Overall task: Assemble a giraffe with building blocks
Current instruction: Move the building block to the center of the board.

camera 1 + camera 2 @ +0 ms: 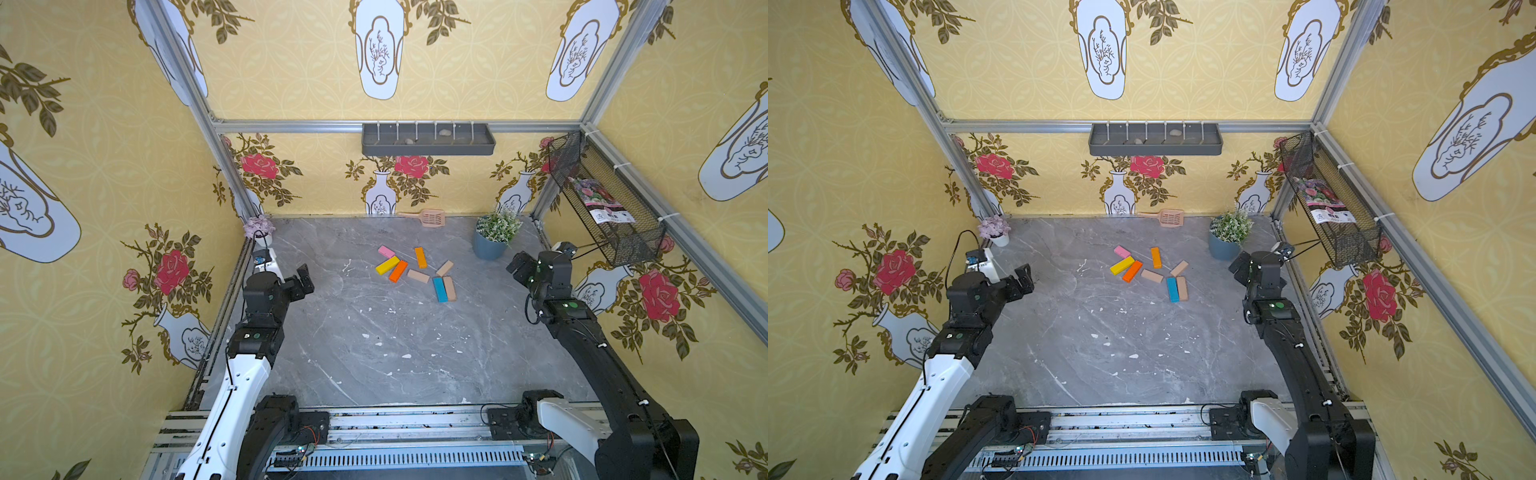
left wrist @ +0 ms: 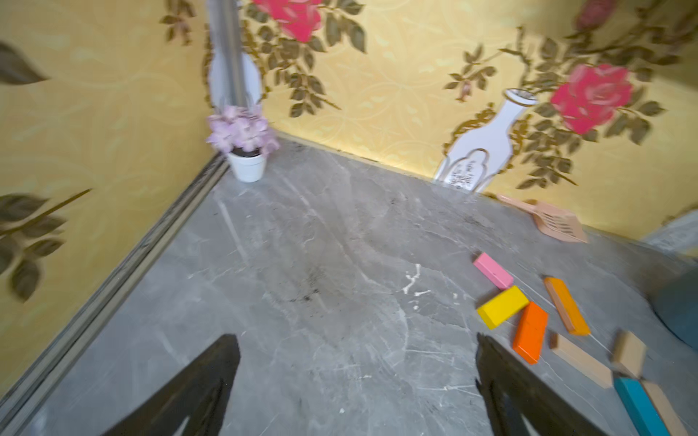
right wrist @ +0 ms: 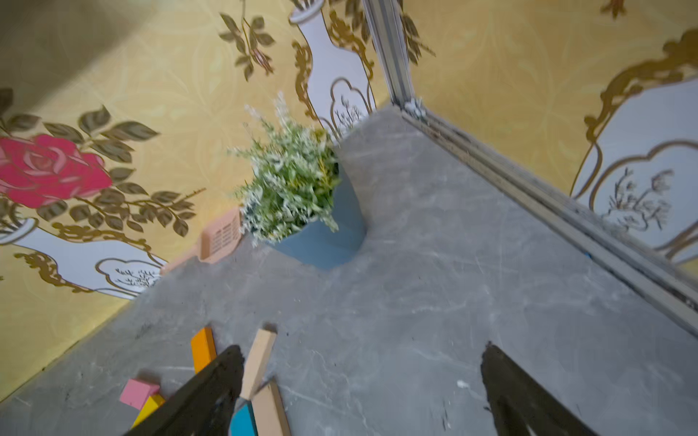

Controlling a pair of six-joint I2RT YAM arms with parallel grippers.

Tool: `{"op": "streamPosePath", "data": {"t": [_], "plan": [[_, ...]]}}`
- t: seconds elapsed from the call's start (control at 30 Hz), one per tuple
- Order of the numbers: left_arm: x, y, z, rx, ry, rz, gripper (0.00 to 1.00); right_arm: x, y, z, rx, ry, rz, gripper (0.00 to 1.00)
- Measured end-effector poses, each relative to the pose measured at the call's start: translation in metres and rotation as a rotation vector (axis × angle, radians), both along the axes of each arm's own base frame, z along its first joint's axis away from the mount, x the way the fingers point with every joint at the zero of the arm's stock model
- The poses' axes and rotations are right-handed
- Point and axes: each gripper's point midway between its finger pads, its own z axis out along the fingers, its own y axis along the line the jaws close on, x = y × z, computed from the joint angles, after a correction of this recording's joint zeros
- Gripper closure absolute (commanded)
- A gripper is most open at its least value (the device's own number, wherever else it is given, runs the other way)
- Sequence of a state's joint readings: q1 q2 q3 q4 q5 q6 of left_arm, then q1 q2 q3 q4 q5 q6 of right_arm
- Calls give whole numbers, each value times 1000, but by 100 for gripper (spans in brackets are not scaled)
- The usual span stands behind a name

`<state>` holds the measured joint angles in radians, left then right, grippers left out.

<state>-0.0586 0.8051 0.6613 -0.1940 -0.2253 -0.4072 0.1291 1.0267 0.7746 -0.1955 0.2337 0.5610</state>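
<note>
The building blocks lie scattered flat on the grey marble tabletop (image 1: 374,340), and no giraffe outline shows. In both top views pink (image 1: 386,252) touches yellow (image 1: 387,265), with an orange bar (image 1: 398,271) beside it. A second orange bar (image 1: 420,257) lies apart. Blue (image 1: 439,289) lies against a tan bar (image 1: 449,288), with two more tan bars (image 1: 418,276) (image 1: 444,268) nearby. My left gripper (image 1: 306,279) (image 2: 355,339) hovers open, left of the pile. On the other side my right gripper (image 1: 517,268) (image 3: 362,349) stands open. Both hold nothing.
A peach slotted scoop (image 1: 432,217) lies at the back wall. A blue pot with a green plant (image 1: 492,237) stands back right, a white pot of purple flowers (image 1: 259,230) back left. A mesh basket (image 1: 602,199) hangs over the right edge.
</note>
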Motion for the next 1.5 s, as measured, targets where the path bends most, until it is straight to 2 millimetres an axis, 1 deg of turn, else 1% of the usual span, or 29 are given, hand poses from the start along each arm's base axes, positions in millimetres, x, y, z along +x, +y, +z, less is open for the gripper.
{"op": "streamPosePath", "data": {"t": [0.07, 0.1, 0.13, 0.17, 0.2, 0.27, 0.3, 0.33, 0.37, 0.43, 0.5, 0.6, 0.63, 0.73, 0.8, 0.83, 0.97, 1.03, 1.1, 1.2, 1.27, 1.33, 1.4, 1.5], "plan": [[-18, 22, -20, -32, 49, 160, 1, -3, 1, -3, 19, 1, -5, 3], [-29, 31, -35, -51, 76, 231, 1, -6, 0, -7, 19, -1, -7, 3], [-37, 37, -47, -66, 95, 277, 1, -9, -2, -12, 14, 3, -17, 2], [-45, 41, -59, -79, 111, 317, 1, -13, -5, -22, 21, 16, -36, 2], [-51, 43, -66, -91, 115, 340, 1, -17, -9, -33, 23, 41, -52, 2], [-55, 43, -72, -111, 111, 346, 1, -22, -15, -49, 32, 78, -71, 2], [-54, 40, -73, -123, 109, 327, 1, -23, -17, -54, 39, 86, -82, 2], [-50, 34, -72, -137, 102, 290, 5, -23, -13, -60, 46, 92, -63, 2], [-45, 26, -71, -154, 95, 244, 6, -22, -6, -65, 54, 94, -30, 3], [-30, 4, -71, -196, 93, 118, 10, -21, 12, -78, 61, 107, 51, 2], [-16, -17, -75, -232, 127, 13, 14, -21, 30, -90, 54, 124, 124, 3], [5, -46, -77, -256, 183, -122, 15, -15, 56, -98, 41, 126, 223, 2], [12, -60, -76, -256, 198, -179, 15, -13, 64, -101, 30, 130, 257, 3], [26, -94, -76, -225, 244, -305, 13, -11, 83, -107, -5, 103, 323, 3], [37, -116, -77, -183, 273, -373, 12, -18, 99, -120, -34, 116, 379, 2], [43, -124, -79, -161, 283, -393, 12, -21, 105, -123, -46, 121, 398, 3], [77, -157, -98, -58, 348, -467, 13, -23, 128, -119, -86, 66, 460, 2], [100, -169, -104, -24, 373, -493, 14, -23, 132, -120, -105, 67, 464, 2], [132, -180, -106, 11, 381, -514, 15, -18, 135, -119, -122, 59, 459, 2], [171, -195, -110, 73, 397, -553, 14, -13, 135, -117, -139, 57, 448, 3], [192, -202, -116, 114, 416, -580, 13, -13, 134, -120, -146, 65, 442, 2], [208, -208, -122, 147, 435, -604, 9, -13, 133, -121, -149, 69, 440, 3], [220, -214, -131, 173, 457, -631, 9, -11, 133, -122, -155, 76, 435, 2], [228, -220, -143, 198, 486, -670, 9, -9, 133, -123, -161, 81, 429, 3]]}}
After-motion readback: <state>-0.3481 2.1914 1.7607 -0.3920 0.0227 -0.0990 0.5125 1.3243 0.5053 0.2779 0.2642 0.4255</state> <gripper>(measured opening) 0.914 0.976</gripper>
